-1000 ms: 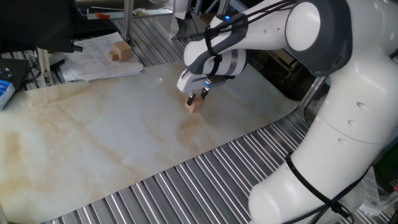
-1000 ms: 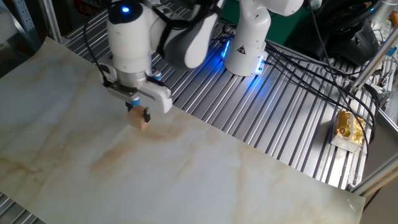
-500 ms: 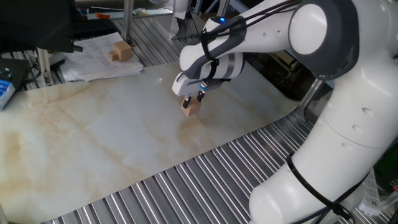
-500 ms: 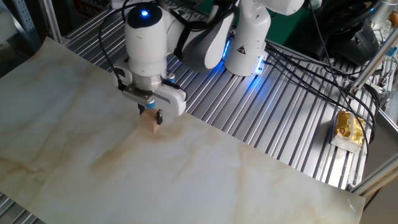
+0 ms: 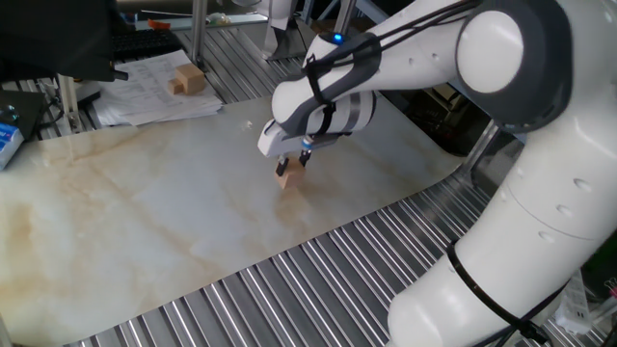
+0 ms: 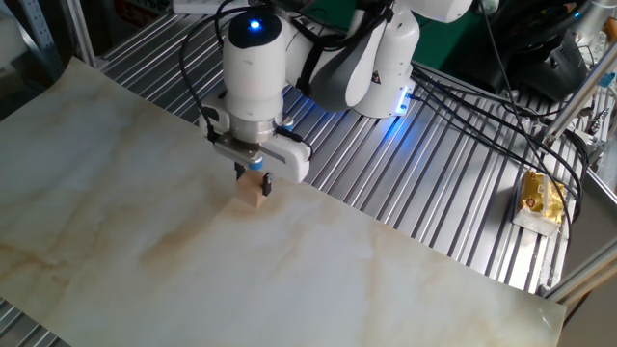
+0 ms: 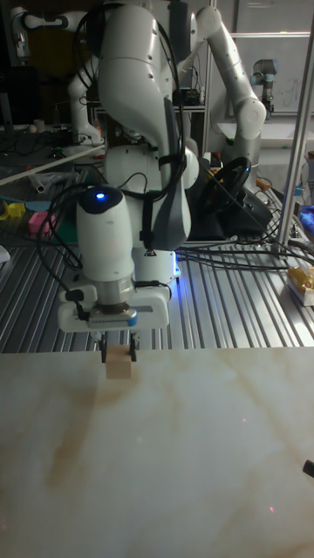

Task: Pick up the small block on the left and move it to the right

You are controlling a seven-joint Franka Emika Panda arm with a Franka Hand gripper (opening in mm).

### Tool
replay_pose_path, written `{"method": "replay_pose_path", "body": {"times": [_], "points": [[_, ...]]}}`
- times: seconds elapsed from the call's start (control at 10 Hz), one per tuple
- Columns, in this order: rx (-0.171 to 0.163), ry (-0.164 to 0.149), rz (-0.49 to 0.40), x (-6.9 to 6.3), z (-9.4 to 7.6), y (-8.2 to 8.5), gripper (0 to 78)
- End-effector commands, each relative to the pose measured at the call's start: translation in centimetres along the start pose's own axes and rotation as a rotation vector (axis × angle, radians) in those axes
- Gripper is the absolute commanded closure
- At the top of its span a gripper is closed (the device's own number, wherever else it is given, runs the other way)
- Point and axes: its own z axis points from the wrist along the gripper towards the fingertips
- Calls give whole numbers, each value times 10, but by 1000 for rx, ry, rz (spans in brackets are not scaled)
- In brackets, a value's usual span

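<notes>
The small block (image 5: 287, 179) is a plain tan wooden cube, gripped between the dark fingertips of my gripper (image 5: 292, 170). The same block (image 6: 254, 194) sits low over the marble-patterned sheet (image 6: 289, 270), near its far edge; whether it touches the sheet I cannot tell. From the tall fixed view the block (image 7: 118, 368) hangs under the gripper (image 7: 118, 356), left of centre. The gripper (image 6: 254, 182) points straight down and is shut on the cube.
A chunkier tan block (image 5: 188, 79) rests on papers (image 5: 145, 96) at the back left. A blue box (image 5: 8, 142) lies at the left edge. Ribbed metal tabletop (image 5: 289, 280) surrounds the sheet. A yellow packet (image 6: 540, 198) lies far right, and cables (image 6: 463, 106) run behind.
The gripper has carried the small block steadily sideways along the sheet, rightward in the other fixed view and leftward toward the sheet's middle in the one fixed view. The grip stayed shut.
</notes>
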Motion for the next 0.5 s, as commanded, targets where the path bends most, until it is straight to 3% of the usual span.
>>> {"method": "replay_pose_path", "body": {"times": [0.1, 0.5], "points": [[-1, -4, 42, 9, -2, 18, 763], [-11, -3, 69, 11, 4, 23, 763]]}}
